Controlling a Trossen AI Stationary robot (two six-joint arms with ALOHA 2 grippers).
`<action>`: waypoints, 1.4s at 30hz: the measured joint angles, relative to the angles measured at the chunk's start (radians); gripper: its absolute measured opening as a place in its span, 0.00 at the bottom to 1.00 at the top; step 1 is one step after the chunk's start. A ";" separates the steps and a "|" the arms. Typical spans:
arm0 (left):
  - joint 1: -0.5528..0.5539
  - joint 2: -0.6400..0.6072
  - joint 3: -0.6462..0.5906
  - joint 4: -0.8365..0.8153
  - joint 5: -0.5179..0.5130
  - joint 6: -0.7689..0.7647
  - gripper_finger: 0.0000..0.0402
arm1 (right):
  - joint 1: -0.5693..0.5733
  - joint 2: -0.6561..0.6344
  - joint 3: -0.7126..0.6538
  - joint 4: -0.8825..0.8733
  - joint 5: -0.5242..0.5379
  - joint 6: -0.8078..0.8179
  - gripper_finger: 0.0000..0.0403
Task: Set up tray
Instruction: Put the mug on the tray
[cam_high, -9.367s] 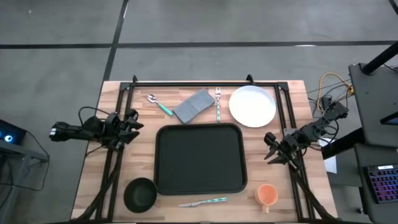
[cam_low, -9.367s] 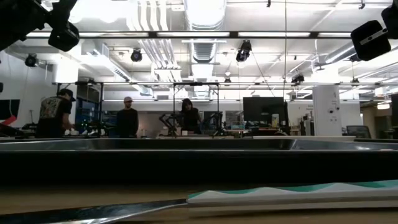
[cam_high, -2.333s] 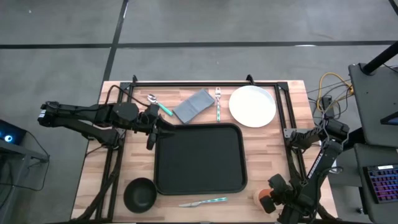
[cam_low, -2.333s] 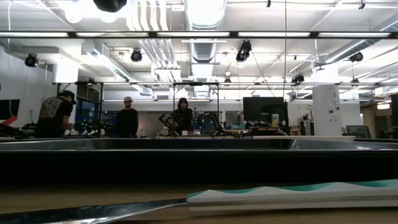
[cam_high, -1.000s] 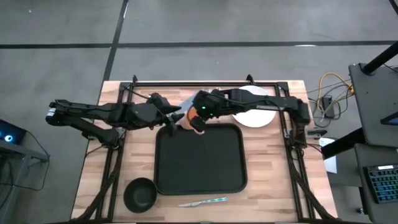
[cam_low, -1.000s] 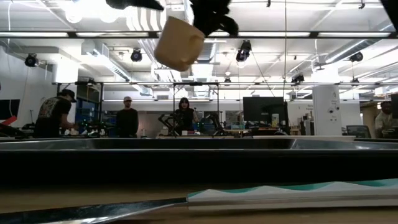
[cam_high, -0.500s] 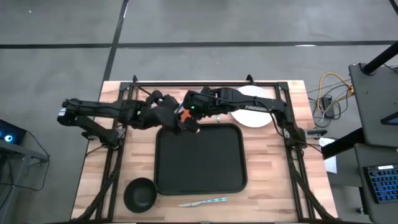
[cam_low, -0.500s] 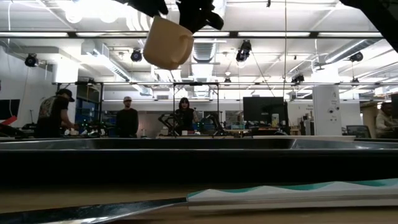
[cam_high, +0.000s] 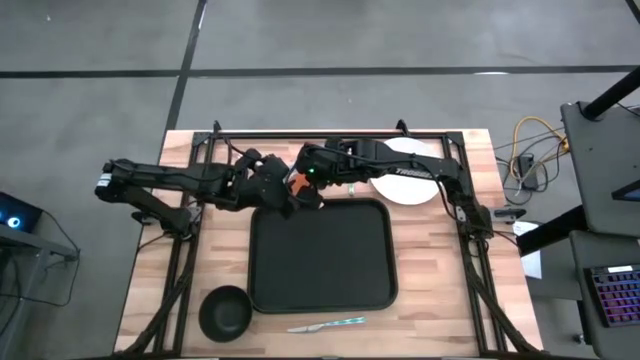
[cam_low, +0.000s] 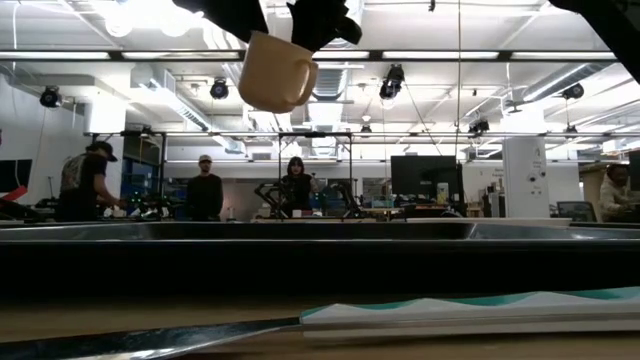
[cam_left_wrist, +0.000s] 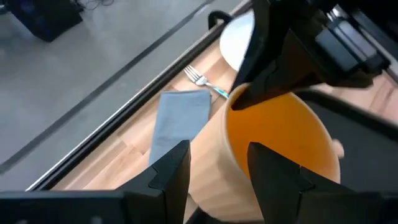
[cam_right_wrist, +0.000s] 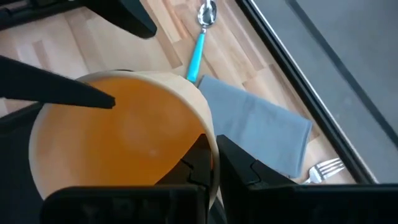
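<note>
A cup (cam_high: 296, 183), cream outside and orange inside, hangs in the air over the far left corner of the black tray (cam_high: 320, 260). My right gripper (cam_right_wrist: 212, 158) is shut on it. My left gripper (cam_left_wrist: 217, 168) has come in from the table's left and stands open at the cup (cam_left_wrist: 280, 143). One of its fingers is over the cup's orange inside and the other is outside the cream wall; I cannot tell whether they touch it. In the low view the cup (cam_low: 272, 75) hangs tilted, high above the tray's rim (cam_low: 320, 250). My right gripper holds the cup by its rim (cam_right_wrist: 208, 134), one finger inside the cup and one finger (cam_right_wrist: 242, 168) outside the wall. It comes at the rim from the table's right, slanting down. The cup is lifted clear of the tray and tilted.
A grey napkin (cam_right_wrist: 255, 130), a teal-handled spoon (cam_right_wrist: 202, 28) and a fork (cam_right_wrist: 326, 167) lie on the wood beyond the tray's far edge. The white plate (cam_high: 410, 170) is partly under the right arm. A black bowl (cam_high: 225, 312) and a knife (cam_high: 327, 324) lie near the front edge.
My right gripper has lifted the cup from the table by the tray's front right corner and carried it over the tray's far left corner, and the cup is now tilted. My left gripper has reached toward the cup and tipped downward, and its fingers now stand about the cup's wall.
</note>
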 joint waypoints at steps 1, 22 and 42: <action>-0.004 0.000 0.000 -0.004 0.002 0.008 0.35 | 0.001 0.000 0.000 0.000 0.002 -0.010 0.02; -0.025 -0.026 -0.004 -0.039 0.286 0.887 0.35 | 0.013 -0.006 0.001 -0.098 -0.250 -0.258 0.02; -0.106 -0.020 -0.018 0.104 0.429 1.163 0.35 | 0.014 -0.005 0.000 -0.029 -0.356 -0.298 0.02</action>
